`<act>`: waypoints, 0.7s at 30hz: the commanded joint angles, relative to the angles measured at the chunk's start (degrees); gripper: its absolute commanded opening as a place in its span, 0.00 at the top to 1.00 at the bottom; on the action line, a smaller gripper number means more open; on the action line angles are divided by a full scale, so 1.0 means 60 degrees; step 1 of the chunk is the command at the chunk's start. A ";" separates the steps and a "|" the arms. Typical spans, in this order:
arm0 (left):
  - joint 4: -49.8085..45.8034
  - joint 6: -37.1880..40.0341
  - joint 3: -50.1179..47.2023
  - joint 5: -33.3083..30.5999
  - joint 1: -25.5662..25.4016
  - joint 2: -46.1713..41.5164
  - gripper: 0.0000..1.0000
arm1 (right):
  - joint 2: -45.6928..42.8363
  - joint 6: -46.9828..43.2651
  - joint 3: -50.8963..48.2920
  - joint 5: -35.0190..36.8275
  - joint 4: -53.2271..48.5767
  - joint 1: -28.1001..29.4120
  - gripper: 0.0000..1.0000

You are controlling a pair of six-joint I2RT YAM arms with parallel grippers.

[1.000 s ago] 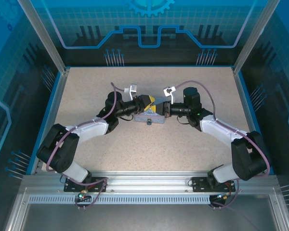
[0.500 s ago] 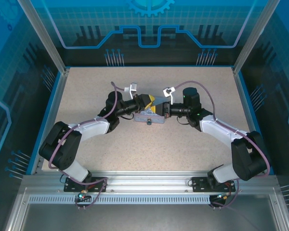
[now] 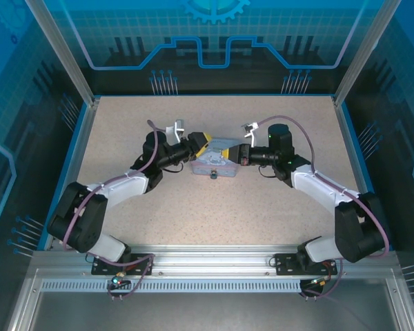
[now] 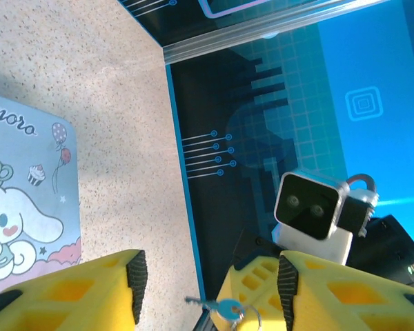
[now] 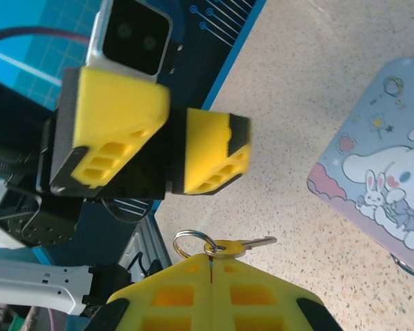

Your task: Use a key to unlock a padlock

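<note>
Top external view: both arms reach inward over the speckled surface (image 3: pixel 262 221) and meet above a pale blue cartoon-printed tin box (image 3: pixel 212 164) near its middle. The left hand (image 3: pixel 204 144) and the right hand (image 3: pixel 229 152) face each other tip to tip, close together over the tin's far edge. A tiny dark padlock (image 3: pixel 212 174) sits at the tin's near edge; its detail is too small to read.

Right wrist view: the right hand's yellow fingers (image 5: pixel 186 296) are pressed fully together, pinching the key (image 5: pixel 245 244) at its head. The key's blade points sideways, towards the tin, and is raised clear of the surface. A split ring (image 5: pixel 190 243) hangs from the head beside the fingertips. The left hand faces it at close range, not touching the key.

Left wrist view: the left hand (image 4: pixel 210 272) stands partly open, its two yellow fingers (image 4: pixel 76 296) parted and holding nothing. The key shows low in the gap between them, just beyond the tips. The tin lies below and to the side.
</note>
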 commanded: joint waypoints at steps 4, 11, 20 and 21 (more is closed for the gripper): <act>0.0267 -0.0552 -0.0675 -0.0288 -0.0029 -0.0416 0.45 | 0.0101 0.2169 0.0184 0.0279 0.0181 -0.0097 1.00; 0.0665 -0.0665 -0.1071 -0.0501 -0.0344 -0.0349 0.46 | 0.0486 0.3778 -0.0274 0.0690 0.1825 0.0022 1.00; 0.3673 -0.4913 -0.1727 -0.1874 -0.0483 0.0866 0.44 | 0.0388 0.2632 -0.0083 0.0291 0.1683 0.0066 1.00; 0.3760 -0.5391 -0.1743 -0.1999 -0.0529 0.0998 0.44 | 0.0388 0.2537 -0.0055 0.0248 0.1686 0.0074 1.00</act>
